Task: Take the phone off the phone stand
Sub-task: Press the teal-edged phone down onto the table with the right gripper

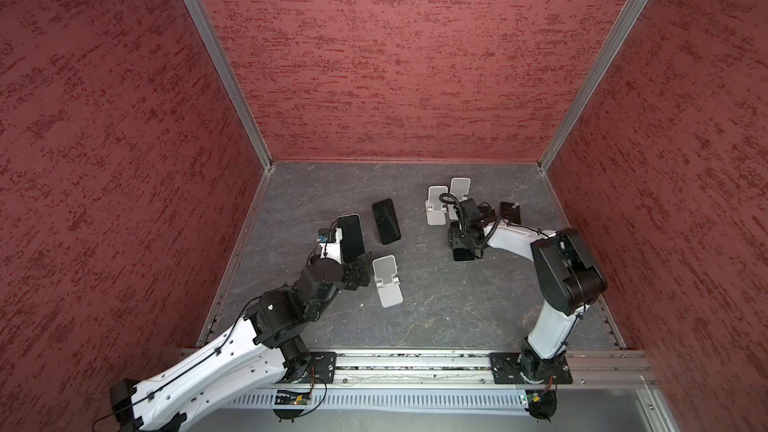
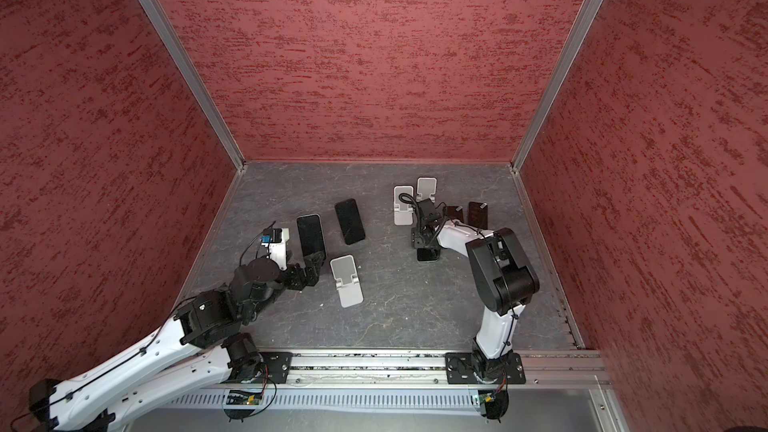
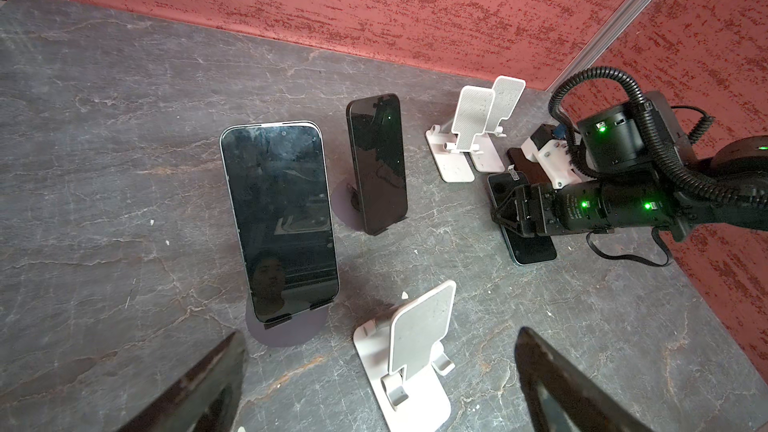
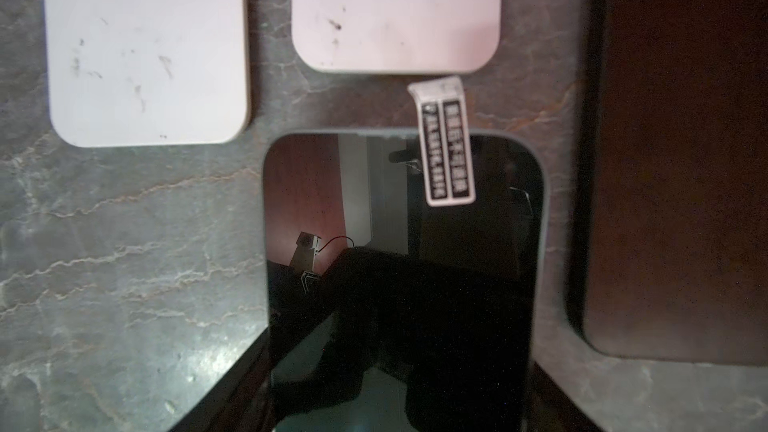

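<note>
Two dark phones stand upright on round purple phone stands: the near phone (image 1: 351,238) (image 3: 282,218) on its stand (image 3: 286,332), and a second phone (image 1: 386,222) (image 3: 376,164) behind it. My left gripper (image 1: 358,271) (image 3: 380,338) is open and empty, just short of the near phone's lower end, hovering to the left of an empty white stand (image 1: 386,280) (image 3: 409,351). My right gripper (image 1: 461,243) (image 4: 395,401) is shut on a third phone (image 1: 463,254) (image 4: 399,243), which lies flat, screen up, on the table with a fingertip (image 4: 232,388) at each long side.
Two empty white stands (image 1: 436,205) (image 1: 459,193) sit side by side just beyond the right gripper. More dark phones (image 2: 478,214) (image 2: 454,214) lie flat by the right wall. Red walls close the grey table (image 1: 436,309) on three sides.
</note>
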Robot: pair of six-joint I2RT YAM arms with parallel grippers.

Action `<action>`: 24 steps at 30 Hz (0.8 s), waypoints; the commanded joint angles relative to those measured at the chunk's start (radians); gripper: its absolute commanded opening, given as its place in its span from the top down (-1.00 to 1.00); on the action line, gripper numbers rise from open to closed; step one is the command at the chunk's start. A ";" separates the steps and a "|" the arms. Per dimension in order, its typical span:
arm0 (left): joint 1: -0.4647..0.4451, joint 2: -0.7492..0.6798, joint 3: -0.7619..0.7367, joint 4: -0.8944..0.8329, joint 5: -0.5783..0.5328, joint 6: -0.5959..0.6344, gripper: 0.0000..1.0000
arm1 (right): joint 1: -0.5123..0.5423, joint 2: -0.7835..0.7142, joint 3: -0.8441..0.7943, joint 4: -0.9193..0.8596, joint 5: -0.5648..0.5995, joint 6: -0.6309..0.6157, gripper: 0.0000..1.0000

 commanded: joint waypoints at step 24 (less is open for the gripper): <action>0.007 -0.006 -0.012 0.008 0.011 -0.015 -0.99 | -0.004 0.084 -0.109 0.025 -0.097 0.052 -0.46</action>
